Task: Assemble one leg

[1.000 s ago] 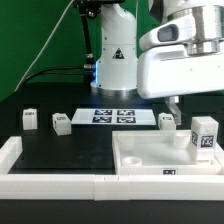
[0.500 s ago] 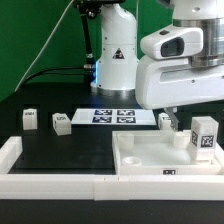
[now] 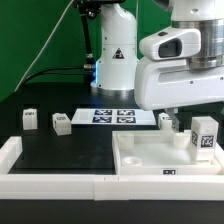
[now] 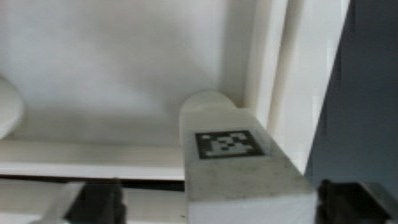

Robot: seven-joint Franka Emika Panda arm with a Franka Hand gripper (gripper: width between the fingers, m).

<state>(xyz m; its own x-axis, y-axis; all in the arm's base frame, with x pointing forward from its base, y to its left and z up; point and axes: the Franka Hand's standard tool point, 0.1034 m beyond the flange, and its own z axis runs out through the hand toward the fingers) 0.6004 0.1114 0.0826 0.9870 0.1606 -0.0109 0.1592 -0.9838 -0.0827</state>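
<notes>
Your leg [image 4: 228, 140] is a stubby white block with a rounded end and a black-and-white square tag. It stands upright in a corner of the tray [image 4: 107, 90], just beside its rim. The arm [image 3: 180, 70] hangs low above the tray's far edge. Dark fingers [image 4: 98, 200] flank the leg, but they do not clamp it yet.

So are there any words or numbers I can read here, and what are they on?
No words or numbers can be read.
Robot base: a black triangle warning sign, no letters.
Legs and marker board: black-and-white square tags, patterns only.
White tray, front rim: a small dark label, too small to read.
</notes>
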